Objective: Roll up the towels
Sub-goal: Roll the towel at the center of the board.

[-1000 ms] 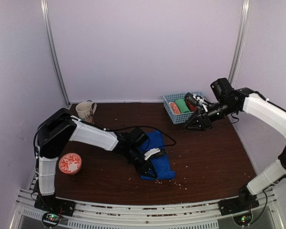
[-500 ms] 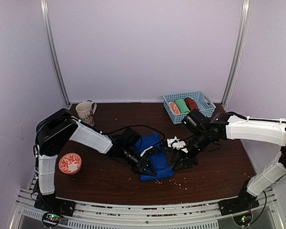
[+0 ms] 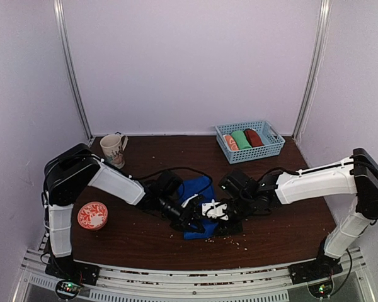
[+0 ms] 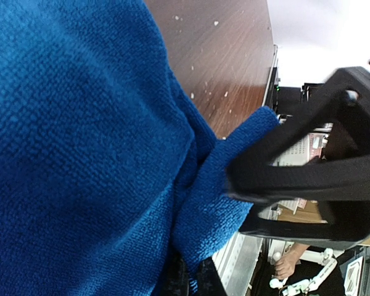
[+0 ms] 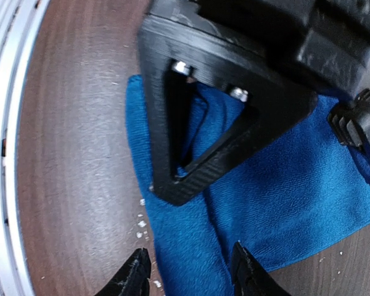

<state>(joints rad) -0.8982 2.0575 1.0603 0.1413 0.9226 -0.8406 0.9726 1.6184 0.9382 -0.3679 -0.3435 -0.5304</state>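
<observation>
Brown table (image 3: 283,217) — left gripper (image 3: 190,219) clamped on blue towel (image 3: 198,187); right gripper (image 5: 188,272) spread apart — astride the towel's edge.

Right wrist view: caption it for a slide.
Open right gripper hovers over the blue towel, left gripper pinching it.

In the left wrist view the blue towel (image 4: 80,154) overruns three edges, and the left gripper (image 4: 186,285) is only a dark sliver beneath its fold. The right gripper (image 5: 188,276) is cropped at the picture's bottom, over the towel's edge. From above, both grippers cover the towel's near half, fingertips indistinguishable.
</observation>
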